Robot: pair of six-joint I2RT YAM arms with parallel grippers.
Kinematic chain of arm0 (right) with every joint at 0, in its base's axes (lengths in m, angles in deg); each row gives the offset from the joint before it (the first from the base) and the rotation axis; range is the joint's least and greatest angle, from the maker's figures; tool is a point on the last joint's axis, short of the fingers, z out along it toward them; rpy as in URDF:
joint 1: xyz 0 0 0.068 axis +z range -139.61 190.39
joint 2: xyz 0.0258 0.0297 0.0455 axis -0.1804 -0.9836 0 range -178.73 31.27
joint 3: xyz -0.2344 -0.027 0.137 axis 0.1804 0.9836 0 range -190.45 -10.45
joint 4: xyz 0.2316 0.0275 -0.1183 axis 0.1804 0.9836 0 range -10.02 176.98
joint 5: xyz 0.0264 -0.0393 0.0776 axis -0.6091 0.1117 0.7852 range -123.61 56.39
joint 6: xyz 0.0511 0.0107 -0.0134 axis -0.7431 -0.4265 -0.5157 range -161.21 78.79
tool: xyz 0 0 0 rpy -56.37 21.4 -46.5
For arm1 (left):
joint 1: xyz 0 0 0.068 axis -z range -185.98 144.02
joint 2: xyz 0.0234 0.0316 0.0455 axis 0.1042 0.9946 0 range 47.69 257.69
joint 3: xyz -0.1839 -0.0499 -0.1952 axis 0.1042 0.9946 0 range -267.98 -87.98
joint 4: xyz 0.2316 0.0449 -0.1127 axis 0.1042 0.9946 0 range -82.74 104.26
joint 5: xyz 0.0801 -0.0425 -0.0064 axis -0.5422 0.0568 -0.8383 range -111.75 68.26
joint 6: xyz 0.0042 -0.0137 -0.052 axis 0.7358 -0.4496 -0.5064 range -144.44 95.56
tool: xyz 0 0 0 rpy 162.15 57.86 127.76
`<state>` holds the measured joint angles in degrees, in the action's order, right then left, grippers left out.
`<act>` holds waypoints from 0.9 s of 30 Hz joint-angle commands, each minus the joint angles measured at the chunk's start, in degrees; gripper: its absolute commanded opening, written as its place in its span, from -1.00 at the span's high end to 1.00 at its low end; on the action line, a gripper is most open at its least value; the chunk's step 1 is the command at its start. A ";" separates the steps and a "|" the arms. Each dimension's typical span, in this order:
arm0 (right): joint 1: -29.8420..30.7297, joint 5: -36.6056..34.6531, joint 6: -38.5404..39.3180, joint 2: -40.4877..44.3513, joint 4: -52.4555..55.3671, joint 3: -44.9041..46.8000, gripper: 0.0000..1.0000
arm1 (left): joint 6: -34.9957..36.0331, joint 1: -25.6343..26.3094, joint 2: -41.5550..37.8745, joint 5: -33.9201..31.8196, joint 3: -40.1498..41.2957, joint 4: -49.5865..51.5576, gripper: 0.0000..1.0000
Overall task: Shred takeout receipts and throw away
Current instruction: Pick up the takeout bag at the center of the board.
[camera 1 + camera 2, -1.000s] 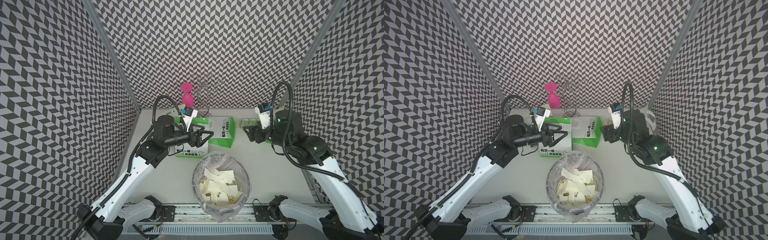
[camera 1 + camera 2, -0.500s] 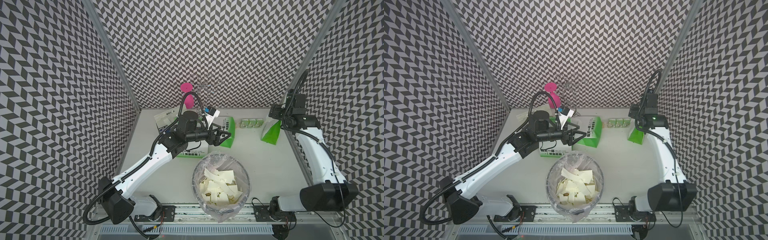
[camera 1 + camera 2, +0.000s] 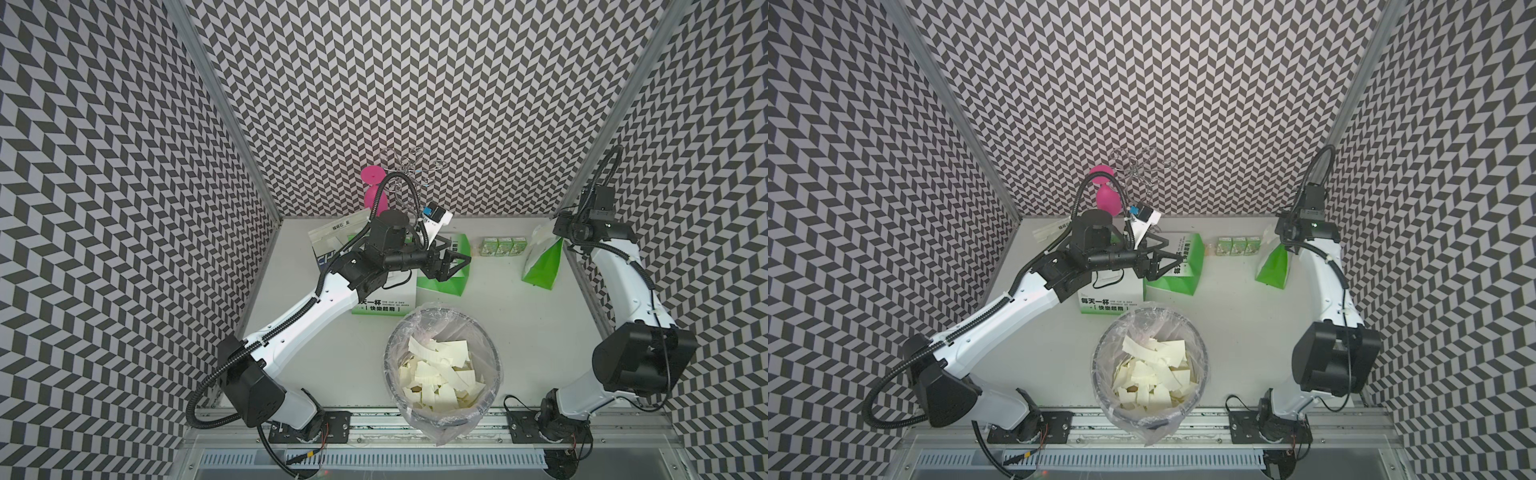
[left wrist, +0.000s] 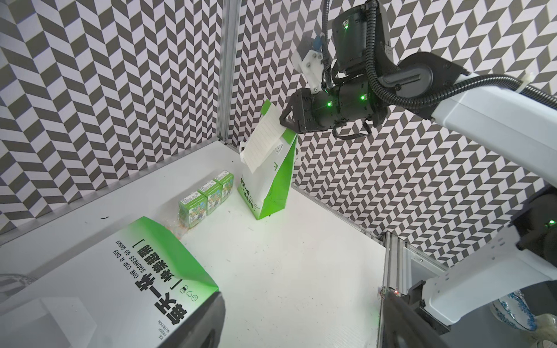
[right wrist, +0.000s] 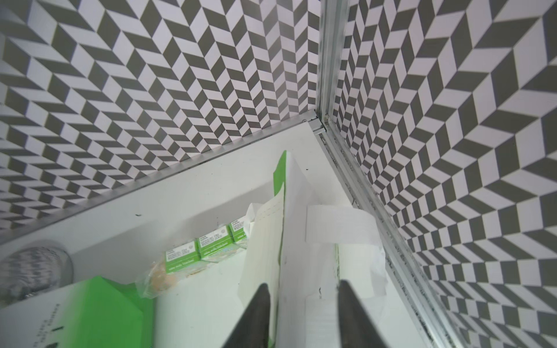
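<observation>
At the white table's (image 3: 519,332) far right, beside small green cartons (image 3: 503,246), the right gripper (image 5: 303,284) straddles a green-white paper bag (image 4: 271,192), the cream receipt slip (image 4: 262,144) at its fingertips, grip unclear; the left gripper (image 3: 459,266) gapes.

Stereo overhead pair, two wrist cameras
Both top views look down over the whole table (image 3: 540,324); the wrist views share the receipt (image 4: 262,141) and cartons (image 4: 208,195), right wrist nearer.
</observation>
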<state>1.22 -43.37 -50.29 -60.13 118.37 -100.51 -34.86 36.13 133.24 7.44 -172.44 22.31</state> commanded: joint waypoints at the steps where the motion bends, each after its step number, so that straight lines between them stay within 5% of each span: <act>1: 0.16 2.31 0.36 2.89 -1.21 2.04 0.65 | 2.28 -0.01 1.28 0.62 -2.14 1.01 -0.66; 9: 1.51 10.78 0.65 10.45 1.25 7.65 0.99 | 7.24 -0.40 4.05 1.96 -4.97 3.59 -0.65; 17: 10.55 10.67 -0.15 17.26 5.85 13.77 1.00 | 17.12 -3.35 6.70 3.57 -6.61 7.00 -0.64; 27: 23.06 20.23 -0.42 19.86 2.88 18.69 1.00 | 27.28 -3.52 15.22 5.34 -13.63 12.30 -0.63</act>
<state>22.03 -27.92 -50.71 -40.30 123.77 -82.59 -13.07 32.52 147.01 11.12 -183.70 31.79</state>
